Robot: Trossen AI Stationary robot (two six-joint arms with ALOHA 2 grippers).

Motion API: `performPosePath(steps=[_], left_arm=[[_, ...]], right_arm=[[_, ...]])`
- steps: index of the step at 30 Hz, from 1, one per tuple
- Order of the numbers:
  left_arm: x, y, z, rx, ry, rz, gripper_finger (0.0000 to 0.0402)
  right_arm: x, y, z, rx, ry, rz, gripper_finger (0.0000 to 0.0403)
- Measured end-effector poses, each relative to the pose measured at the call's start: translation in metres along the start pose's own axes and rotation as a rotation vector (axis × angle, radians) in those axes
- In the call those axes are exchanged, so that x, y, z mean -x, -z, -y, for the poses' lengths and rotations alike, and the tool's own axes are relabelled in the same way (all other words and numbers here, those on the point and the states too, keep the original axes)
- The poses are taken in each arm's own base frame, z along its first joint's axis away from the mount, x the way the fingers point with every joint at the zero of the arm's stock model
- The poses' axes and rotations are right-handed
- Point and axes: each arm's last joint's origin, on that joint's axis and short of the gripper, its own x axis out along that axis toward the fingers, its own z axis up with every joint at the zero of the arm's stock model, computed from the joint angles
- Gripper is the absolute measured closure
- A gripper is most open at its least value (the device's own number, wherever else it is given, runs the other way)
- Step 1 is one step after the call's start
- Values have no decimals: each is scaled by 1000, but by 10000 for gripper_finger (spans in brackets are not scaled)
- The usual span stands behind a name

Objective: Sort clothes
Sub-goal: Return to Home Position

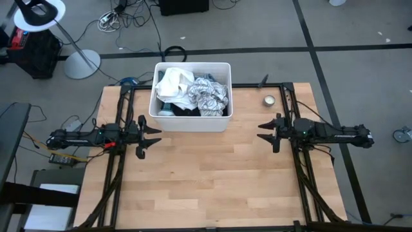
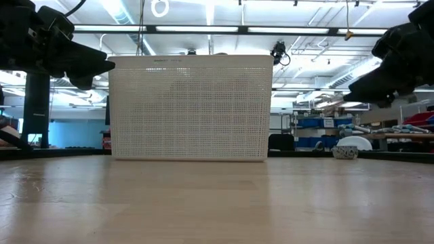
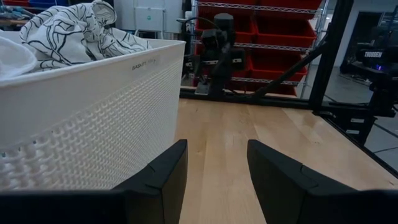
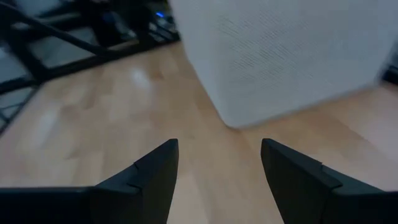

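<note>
The clothes (image 1: 192, 93) lie piled in a white plastic tub (image 1: 190, 120) at the table's far middle: white, white-and-black patterned, teal and black pieces. In the left wrist view a patterned garment (image 3: 74, 28) heaps over the tub's rim (image 3: 93, 53). My left gripper (image 1: 152, 136) hovers open at the table's left, just near of the tub's left corner, pointing right. At the table's right my right gripper (image 1: 267, 131) hovers open, pointing left toward the tub. Nothing is between either pair of fingers.
A small round metal tin (image 1: 269, 100) sits on the table right of the tub. Black frame rails (image 1: 122, 109) run along both table sides. Bare wood (image 1: 212, 174) spreads across the table's near half. Cables and a lamp stand (image 1: 80, 61) lie on the floor beyond.
</note>
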Motion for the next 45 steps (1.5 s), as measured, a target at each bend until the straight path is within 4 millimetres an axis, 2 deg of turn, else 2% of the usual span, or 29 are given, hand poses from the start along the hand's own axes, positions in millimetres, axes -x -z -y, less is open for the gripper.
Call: performPosePath(steps=[12, 32, 45], left_arm=[[0, 0, 0, 0, 0, 0, 229], [0, 0, 0, 0, 0, 0, 229], [0, 0, 0, 0, 0, 0, 229]], right_arm=[[5, 0, 4, 2, 100, 10, 172], [5, 0, 4, 36, 96, 10, 172], [4, -6, 2, 29, 78, 86, 172]])
